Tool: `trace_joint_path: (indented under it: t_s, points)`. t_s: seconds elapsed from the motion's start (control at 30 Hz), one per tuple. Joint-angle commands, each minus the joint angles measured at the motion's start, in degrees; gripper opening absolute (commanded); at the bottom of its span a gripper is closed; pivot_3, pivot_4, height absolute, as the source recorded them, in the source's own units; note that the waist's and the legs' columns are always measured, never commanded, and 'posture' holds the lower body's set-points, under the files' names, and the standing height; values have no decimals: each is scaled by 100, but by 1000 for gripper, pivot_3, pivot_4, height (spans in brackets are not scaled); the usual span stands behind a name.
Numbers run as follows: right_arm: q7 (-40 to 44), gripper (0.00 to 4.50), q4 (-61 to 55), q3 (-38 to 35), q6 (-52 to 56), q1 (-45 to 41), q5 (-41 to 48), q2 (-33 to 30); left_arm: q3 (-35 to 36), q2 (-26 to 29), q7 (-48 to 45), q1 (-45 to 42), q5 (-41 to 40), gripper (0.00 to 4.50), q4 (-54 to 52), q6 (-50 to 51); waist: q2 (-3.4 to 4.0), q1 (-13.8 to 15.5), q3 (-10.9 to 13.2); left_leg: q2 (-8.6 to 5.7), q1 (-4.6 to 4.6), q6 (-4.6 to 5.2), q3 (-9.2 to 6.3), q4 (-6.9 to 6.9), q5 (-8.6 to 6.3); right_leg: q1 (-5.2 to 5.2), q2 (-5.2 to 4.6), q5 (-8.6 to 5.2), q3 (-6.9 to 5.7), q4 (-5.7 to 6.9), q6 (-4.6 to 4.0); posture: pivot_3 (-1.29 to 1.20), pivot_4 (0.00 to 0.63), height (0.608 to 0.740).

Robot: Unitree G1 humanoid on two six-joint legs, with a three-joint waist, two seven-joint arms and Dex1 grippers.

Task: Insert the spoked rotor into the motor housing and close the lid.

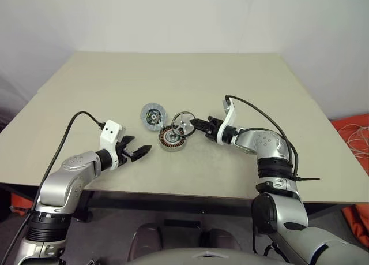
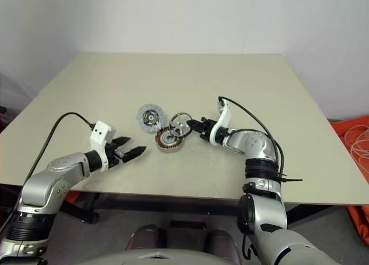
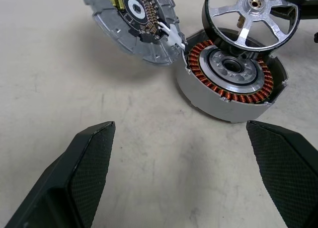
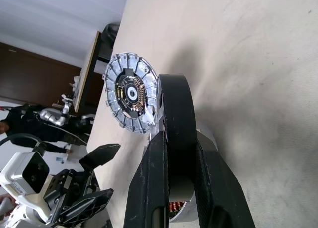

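The R gripper [image 1: 195, 124] is pinching the rotor [image 1: 183, 124] by its dark rim, fingers [image 4: 208, 183] nearly closed, one on each side of the rim, the wheel standing on edge and tilted between them. In the L wrist view the rotor [image 3: 251, 17] is hanging just over the far edge of the housing [image 3: 231, 84], its spokes and brass-coloured hub facing the camera; whether its lower rim is touching the housing wall I can't tell. The housing [image 1: 172, 139] is sitting on the table [image 1: 242, 80] right below and in front of the R fingertips, open side up, copper windings and centre hub showing, w/ nothing lying in it. The lid [image 1: 153, 116] is lying flat just beyond the housing, on the side away from the R fingers, inner face up w/ its small circuit parts showing; in the L wrist view its rim [image 3: 131, 19] is sitting close beside the housing wall, w/ a small white tab between them. The L gripper [image 1: 138, 152] is hovering low over the table, fingers [image 3: 87, 173] spread wide and holding nothing; the housing is lying ahead of its tips, w/ bare tabletop between. Nothing is blocking the housing's open top apart from the rotor itself. A black cable [image 1: 262, 116] is looping over the R forearm, away from the parts.
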Motion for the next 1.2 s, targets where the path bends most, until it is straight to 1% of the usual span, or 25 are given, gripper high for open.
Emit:
trace_joint_path:
  t_s: [0.03,0.1,0.23,0.37,0.47,0.57,0.67,0.97,1.2]
  points:
    - [-173,371,27,-37,-19,-67,-29,-32,23,50,-51,-124,20,4500,-108,-122,0,1,0,0,0,0,0,0,0,0,0,0,0,0,0,0,0,740]
    - [-247,371,75,-201,61,-164,114,14,16,45,-59,-132,32,4500,-101,-121,0,1,0,0,-1,0,0,0,0,0,0,0,0,0,0,0,0,740]
    - [-441,371,-27,-678,583,-405,704,223,1,39,-76,-132,49,4500,-90,-122,1,1,1,0,-6,-1,0,0,1,-6,0,0,0,2,-1,0,0,740]
    - [-579,371,-316,-728,966,-447,928,382,-5,44,-82,-115,63,4500,-98,-118,1,-5,1,0,-15,-1,0,-1,0,-15,0,16,0,2,-28,0,0,740]
    - [-655,371,-406,-746,1154,-426,1022,442,5,47,-85,-109,60,4500,-98,-117,1,1,1,-1,-20,0,0,-2,0,-19,1,18,0,1,-32,0,0,740]
    - [-720,371,-424,-655,1256,-336,976,502,16,46,-83,-91,59,4500,-102,-120,1,7,1,-2,-20,0,0,-2,0,-17,0,16,0,-1,-29,0,0,740]
    - [-698,371,-319,-519,1161,-267,829,517,19,47,-86,-84,58,4500,-106,-124,1,6,1,-1,-18,-1,-1,-2,0,-17,0,0,0,0,-1,0,0,740]
    - [-555,371,39,-206,693,-189,500,496,46,69,-83,-71,73,4500,-116,-152,1,3,1,-1,-19,-2,-1,-2,0,-18,0,0,0,0,-1,0,0,740]
    - [-543,371,-59,-161,722,-118,502,494,42,72,-89,-96,93,4500,-86,-177,1,3,1,-1,-19,-2,0,-2,0,-17,0,0,0,0,-1,0,0,740]
